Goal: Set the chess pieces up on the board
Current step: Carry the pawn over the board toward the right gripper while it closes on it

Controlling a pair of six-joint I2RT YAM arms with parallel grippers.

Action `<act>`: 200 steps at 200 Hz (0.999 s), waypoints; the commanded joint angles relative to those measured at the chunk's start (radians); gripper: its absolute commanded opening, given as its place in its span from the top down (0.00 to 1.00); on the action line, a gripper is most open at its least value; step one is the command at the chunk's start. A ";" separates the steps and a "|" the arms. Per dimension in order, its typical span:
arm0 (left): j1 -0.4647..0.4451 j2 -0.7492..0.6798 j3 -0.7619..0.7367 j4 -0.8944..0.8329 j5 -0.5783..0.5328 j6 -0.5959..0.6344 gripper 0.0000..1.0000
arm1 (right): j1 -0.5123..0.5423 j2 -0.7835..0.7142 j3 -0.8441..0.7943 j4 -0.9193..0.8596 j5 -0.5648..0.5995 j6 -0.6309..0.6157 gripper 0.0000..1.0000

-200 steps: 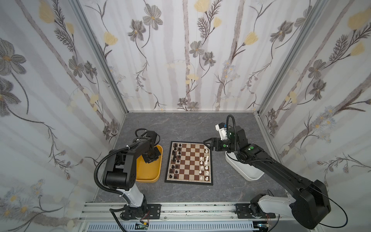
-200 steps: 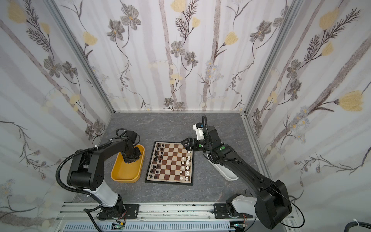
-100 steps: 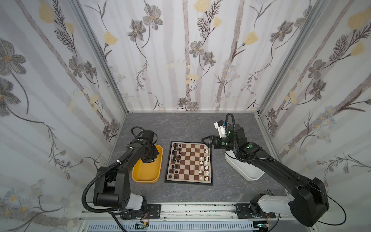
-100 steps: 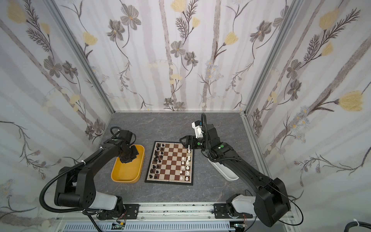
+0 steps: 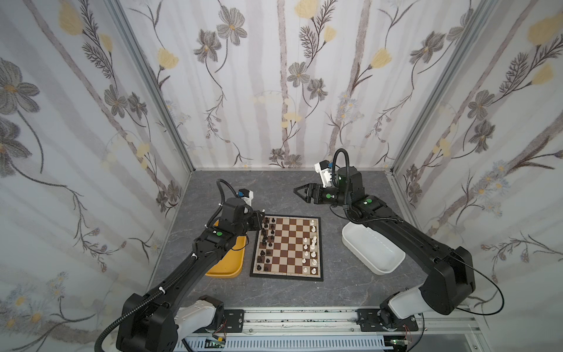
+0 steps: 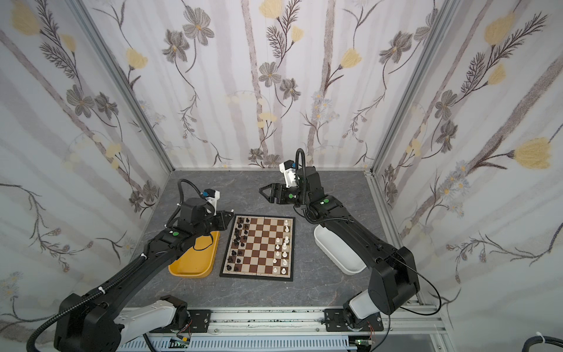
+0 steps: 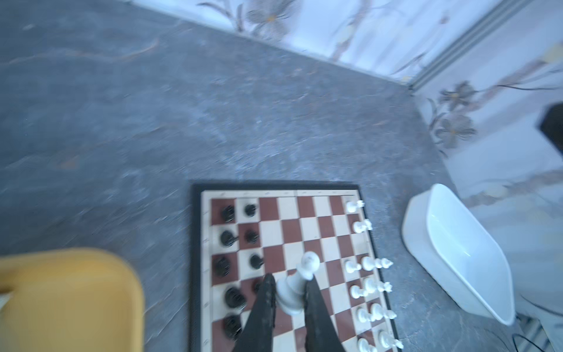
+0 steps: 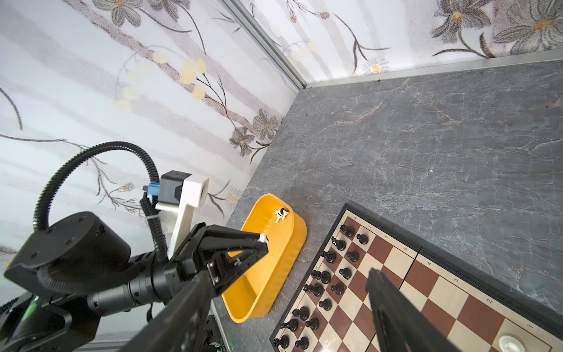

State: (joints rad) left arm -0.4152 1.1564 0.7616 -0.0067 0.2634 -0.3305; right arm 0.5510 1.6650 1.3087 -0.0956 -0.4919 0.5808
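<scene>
The board (image 5: 286,275) (image 6: 257,275) lies in the middle of the table. Black chess pieces (image 5: 265,240) (image 8: 335,274) fill its left two columns and white ones (image 5: 311,250) (image 7: 368,286) stand along its right side. My left gripper (image 5: 260,221) (image 6: 227,218) (image 7: 289,278) hovers over the board's far left corner, shut on a white pawn (image 7: 309,263) (image 8: 263,239) that juts out past the fingertips. My right gripper (image 5: 300,192) (image 6: 265,192) (image 8: 289,274) hangs open and empty above the table behind the board.
A yellow tub (image 5: 227,268) (image 6: 192,265) (image 8: 274,274) sits left of the board under my left arm, with a small piece (image 8: 281,215) at its far end. A white tub (image 5: 371,253) (image 6: 338,256) (image 7: 457,253) lies right of the board. Patterned walls close three sides.
My left gripper has swung from over the yellow tub to the board's far left corner with the white pawn. My right gripper has drawn back from the board toward the rear.
</scene>
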 commanded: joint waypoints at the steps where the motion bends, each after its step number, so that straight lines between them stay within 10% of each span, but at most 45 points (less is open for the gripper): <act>1: -0.040 0.034 -0.051 0.423 0.155 0.127 0.95 | 0.011 0.026 0.075 -0.122 0.033 -0.066 0.22; 60: -0.109 0.120 -0.080 0.611 0.284 0.260 0.97 | 0.083 0.105 0.237 -0.429 0.133 -0.203 0.32; 200: -0.112 0.113 -0.095 0.605 0.227 0.253 0.95 | 0.129 0.128 0.224 -0.438 0.088 -0.185 0.69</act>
State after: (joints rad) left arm -0.5266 1.2758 0.6701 0.5499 0.5003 -0.0822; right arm 0.6765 1.7821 1.5391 -0.5426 -0.3901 0.3916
